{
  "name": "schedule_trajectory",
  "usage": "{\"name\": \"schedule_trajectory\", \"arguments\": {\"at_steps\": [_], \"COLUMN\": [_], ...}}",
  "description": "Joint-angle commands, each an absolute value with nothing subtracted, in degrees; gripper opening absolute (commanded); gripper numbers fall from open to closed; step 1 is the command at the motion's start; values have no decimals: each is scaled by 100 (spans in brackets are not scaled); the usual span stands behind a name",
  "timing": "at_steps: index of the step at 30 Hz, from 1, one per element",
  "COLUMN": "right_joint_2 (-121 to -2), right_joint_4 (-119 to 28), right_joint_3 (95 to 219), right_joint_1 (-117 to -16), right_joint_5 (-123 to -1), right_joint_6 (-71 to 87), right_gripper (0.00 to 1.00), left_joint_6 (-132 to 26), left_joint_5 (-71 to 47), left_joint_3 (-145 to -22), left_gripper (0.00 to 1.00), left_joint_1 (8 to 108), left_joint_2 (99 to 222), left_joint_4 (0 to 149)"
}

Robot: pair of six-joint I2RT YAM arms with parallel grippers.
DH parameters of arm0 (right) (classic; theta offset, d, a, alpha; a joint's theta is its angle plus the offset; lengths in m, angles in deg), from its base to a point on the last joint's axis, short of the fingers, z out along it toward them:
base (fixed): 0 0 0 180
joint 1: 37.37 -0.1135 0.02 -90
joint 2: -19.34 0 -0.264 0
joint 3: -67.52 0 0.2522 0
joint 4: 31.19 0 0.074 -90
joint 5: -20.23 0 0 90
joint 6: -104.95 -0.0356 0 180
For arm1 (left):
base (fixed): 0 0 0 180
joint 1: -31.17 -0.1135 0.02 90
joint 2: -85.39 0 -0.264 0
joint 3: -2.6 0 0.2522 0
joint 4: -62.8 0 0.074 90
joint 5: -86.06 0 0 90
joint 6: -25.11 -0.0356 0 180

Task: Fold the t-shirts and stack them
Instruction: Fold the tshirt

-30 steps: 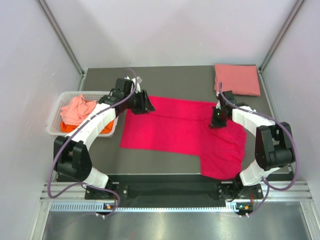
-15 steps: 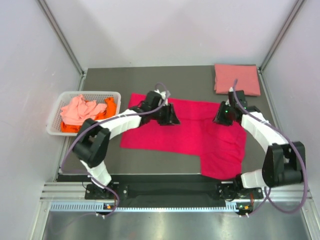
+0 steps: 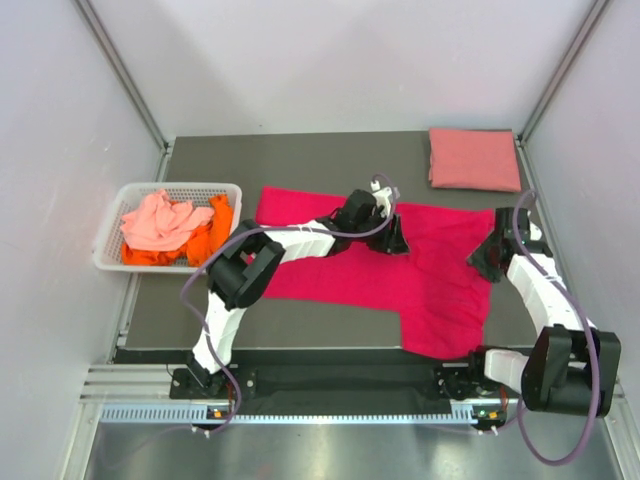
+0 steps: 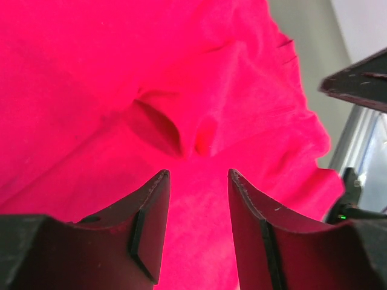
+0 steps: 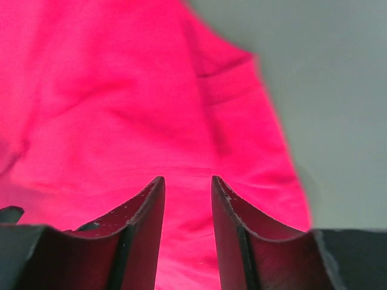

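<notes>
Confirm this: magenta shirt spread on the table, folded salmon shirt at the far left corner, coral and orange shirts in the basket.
One detail is wrong. The folded salmon shirt sits at the far right corner, as the top external view shows. The rest holds: the magenta shirt is spread on the table, and the coral shirt and orange shirt are in the basket.

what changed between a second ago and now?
The left hand swept right across the magenta t-shirt, from its basket-side edge to mid-shirt, open. The right hand opened, apparently releasing the shirt, and shifted to its right edge. The folded salmon t-shirt and white basket stayed put.
</notes>
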State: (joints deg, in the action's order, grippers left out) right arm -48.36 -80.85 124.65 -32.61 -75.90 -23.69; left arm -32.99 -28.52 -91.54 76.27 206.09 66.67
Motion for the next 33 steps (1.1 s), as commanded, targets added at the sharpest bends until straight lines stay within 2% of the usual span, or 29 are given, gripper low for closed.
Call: {"name": "schedule_trajectory", "arguments": {"at_steps": [1, 13, 26, 30, 31, 33], "right_joint_2": [-4622, -4561, -4604, -4596, -4596, -4552], "right_joint_4": [-8204, -7633, -7343, -7246, -7203, -7185], "right_joint_3": [12276, 11714, 11476, 11406, 11406, 11380], "right_joint_1": [-2938, -2717, -2708, -2708, -2708, -2708], "right_joint_5": [-7777, -7320, -7303, -7241, -7224, -7206], "right_joint_6": [-2575, -2794, -2900, -2953, -2953, -2961], "right_gripper": [38, 38, 34, 30, 29, 25], "left_joint_6": [-3527, -3360, -3395, -3360, -3325, -3290], "left_joint_5": [-3013, -3488, -3558, -3655, -3690, -3743], "left_joint_3": [-9387, -9369, -9554, -9580, -9580, -9615], "left_gripper": [48, 49, 46, 38, 31, 24], "left_joint_1": [7643, 7722, 7793, 7801, 7793, 7801], "left_joint_2": [20905, 21362, 21626, 21617, 21608, 21565], "left_joint_4": [6092, 5310, 5362, 5344, 5344, 5388]}}
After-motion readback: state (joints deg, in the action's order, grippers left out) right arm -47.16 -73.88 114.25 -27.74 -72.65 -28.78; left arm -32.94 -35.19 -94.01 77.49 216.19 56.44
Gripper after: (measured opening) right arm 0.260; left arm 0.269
